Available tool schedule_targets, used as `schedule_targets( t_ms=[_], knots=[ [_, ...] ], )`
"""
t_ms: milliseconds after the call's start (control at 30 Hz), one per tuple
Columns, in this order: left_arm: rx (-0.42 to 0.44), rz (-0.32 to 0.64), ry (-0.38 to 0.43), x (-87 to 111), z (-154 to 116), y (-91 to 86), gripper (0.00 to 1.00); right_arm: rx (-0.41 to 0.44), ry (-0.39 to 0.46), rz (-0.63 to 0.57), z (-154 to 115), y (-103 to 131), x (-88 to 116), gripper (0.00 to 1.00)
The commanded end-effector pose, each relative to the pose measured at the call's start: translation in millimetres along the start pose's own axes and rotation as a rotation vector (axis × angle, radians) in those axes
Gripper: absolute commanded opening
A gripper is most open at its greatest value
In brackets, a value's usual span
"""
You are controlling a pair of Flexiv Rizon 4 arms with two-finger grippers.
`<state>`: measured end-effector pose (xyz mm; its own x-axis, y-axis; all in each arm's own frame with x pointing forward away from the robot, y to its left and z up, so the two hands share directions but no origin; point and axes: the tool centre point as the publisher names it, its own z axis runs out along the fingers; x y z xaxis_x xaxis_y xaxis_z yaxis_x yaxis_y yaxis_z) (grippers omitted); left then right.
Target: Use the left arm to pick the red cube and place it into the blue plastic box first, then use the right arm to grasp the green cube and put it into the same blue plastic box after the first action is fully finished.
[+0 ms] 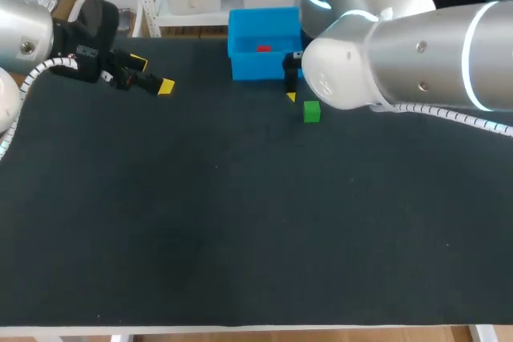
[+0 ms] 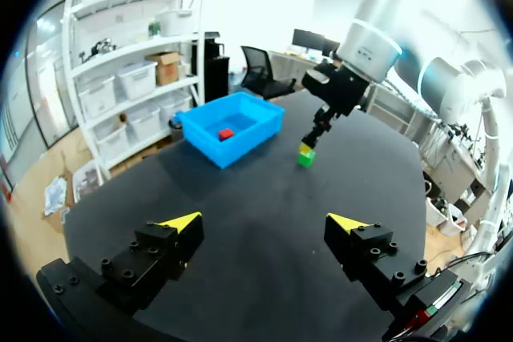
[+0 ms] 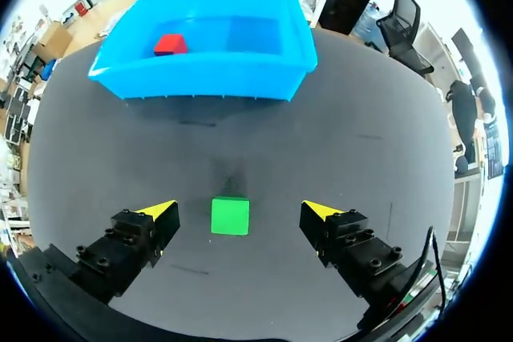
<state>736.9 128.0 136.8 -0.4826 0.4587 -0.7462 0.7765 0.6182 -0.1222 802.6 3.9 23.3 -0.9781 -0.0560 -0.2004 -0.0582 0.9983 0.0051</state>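
Since the red cube (image 3: 170, 44) already sits in the blue plastic box (image 3: 200, 82), green cube (image 3: 230, 216): out near the box, nothing touching it.
right gripper (image 3: 238, 211): spread wide, one finger either side of it.
left gripper (image 2: 265, 221): spread too, empty, well away.
handling: looks light and stiff, maybe slick; I'd pinch two opposite flat faces mid-height.

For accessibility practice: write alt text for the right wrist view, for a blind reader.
A green cube lies on the table between the open right tool's yellow tips, untouched; ahead, a blue box holds a red cube.
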Motion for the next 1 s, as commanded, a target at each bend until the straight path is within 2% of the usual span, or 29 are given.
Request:
schedule_targets(
  t_ms=[33,533,733,767,800,833,1000],
  knots=[
    [0.004,0.003,-0.011,2.4,-0.1,0.9,1.0,0.002,0.019,-0.002,9.5,2.5,-5.1,1.0],
    [0.004,0.003,-0.011,2.4,-0.1,0.9,1.0,0.007,0.086,-0.023,44.7,1.8,-2.4,1.0],
    [0.004,0.003,-0.011,2.4,-0.1,0.9,1.0,0.003,0.1,-0.024,50.1,1.5,-2.6,1.0],
    [0.004,0.003,-0.011,2.4,-0.1,0.9,1.0,0.0,0.101,-0.023,50.3,1.4,-2.6,0.41],
    [0.004,0.003,-0.011,2.4,-0.1,0.9,1.0,-0.003,0.1,-0.021,50.5,1.3,-2.5,0.28],
    [0.004,0.003,-0.011,2.4,-0.1,0.9,1.0,-0.005,0.101,-0.021,51.0,0.8,-2.3,0.0],
    [0.004,0.003,-0.011,2.4,-0.1,0.9,1.0,-0.01,0.101,-0.013,51.8,-1.6,-2.0,0.0]
  ],
)
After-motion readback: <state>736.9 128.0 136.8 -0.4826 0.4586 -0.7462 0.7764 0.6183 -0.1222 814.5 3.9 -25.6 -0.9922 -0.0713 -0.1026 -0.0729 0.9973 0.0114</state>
